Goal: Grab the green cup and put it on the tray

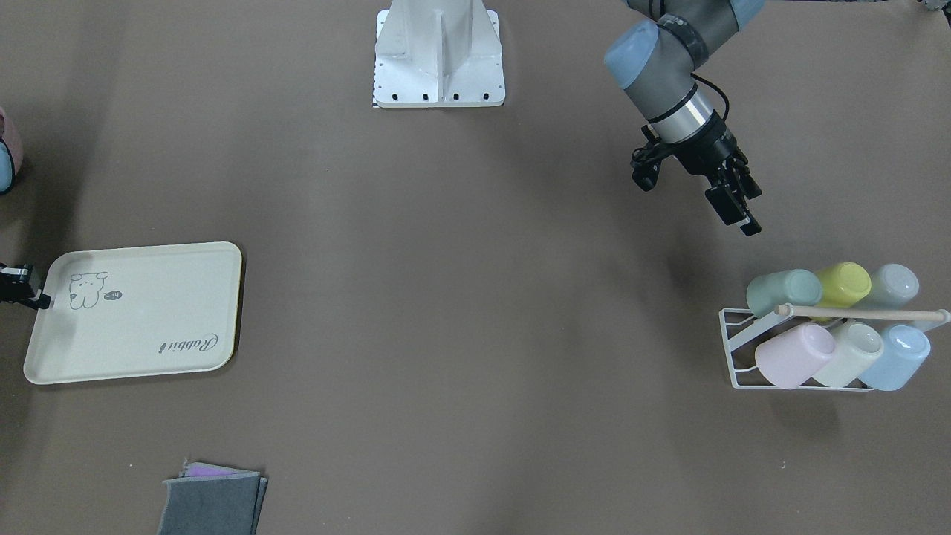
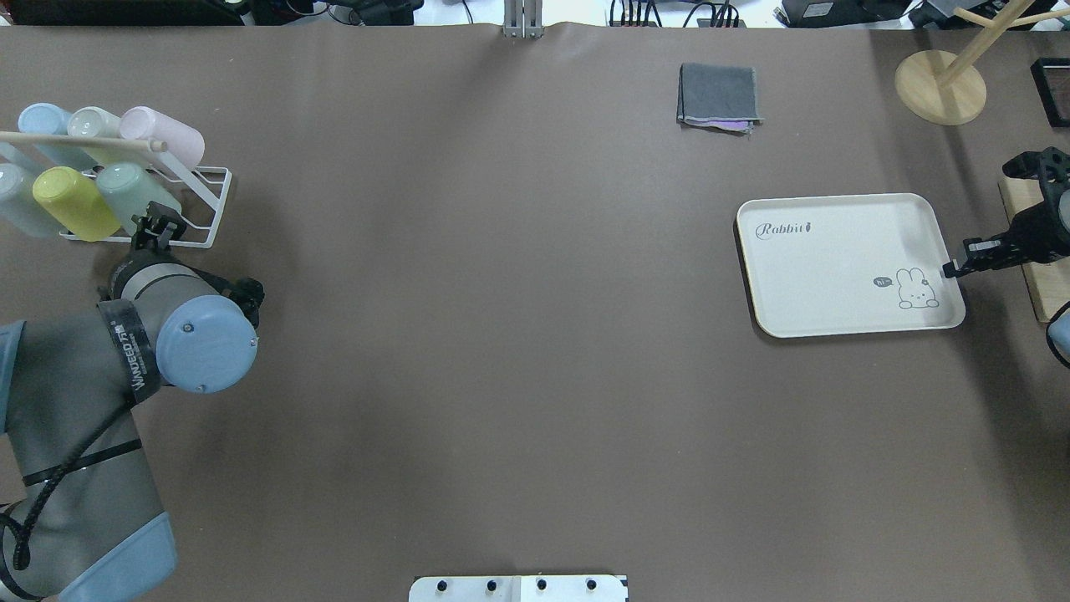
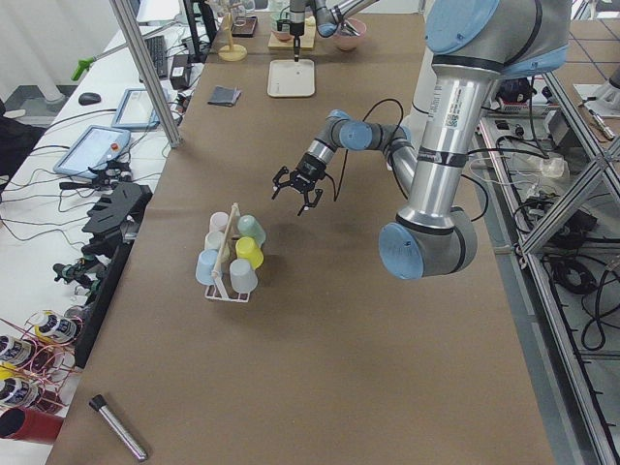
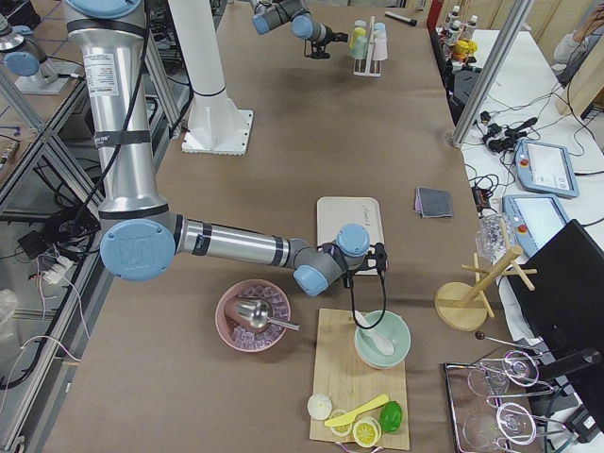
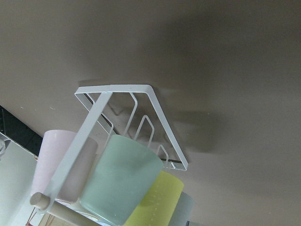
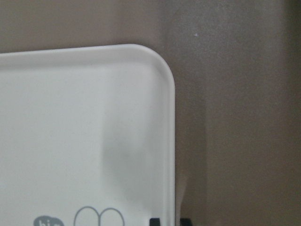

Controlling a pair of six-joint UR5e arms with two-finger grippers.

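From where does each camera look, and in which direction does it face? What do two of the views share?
Front-facing: across the table, facing the robot, steeply down; base, left arm, left gripper.
Overhead: above the table, looking forward and down; left arm, right gripper.
Exterior left: table's left end, looking along it; left arm near.
Exterior right: table's right end; right arm near.
Left wrist: faces the green cup in its rack; no body.
Right wrist: faces the tray corner; fingertips at bottom.
Shared: front-facing and overhead show tray and rack.
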